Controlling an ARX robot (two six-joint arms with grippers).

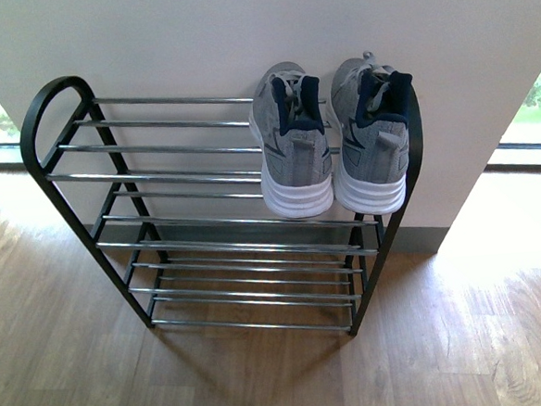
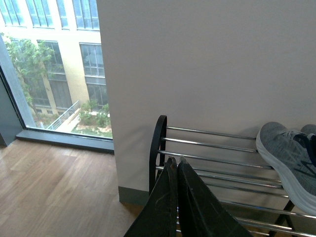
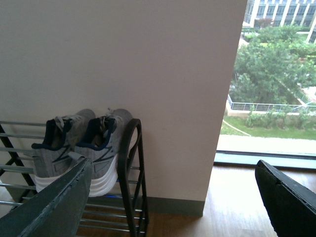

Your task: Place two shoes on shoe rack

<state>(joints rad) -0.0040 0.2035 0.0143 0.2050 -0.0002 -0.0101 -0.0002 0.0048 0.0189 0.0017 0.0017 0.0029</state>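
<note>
Two grey sneakers sit side by side at the right end of the shoe rack's top tier, heels at its front edge. Left gripper pinched closed, empty; right gripper wide, empty. Placement looks done: back your arms off slowly, without clipping the rack.

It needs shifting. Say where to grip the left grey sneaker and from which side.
Probably pinch the left grey sneaker at its heel collar, from above on the robot's side: its heel faces outward, the navy opening is upward, the other sneaker crowds its right.
</note>
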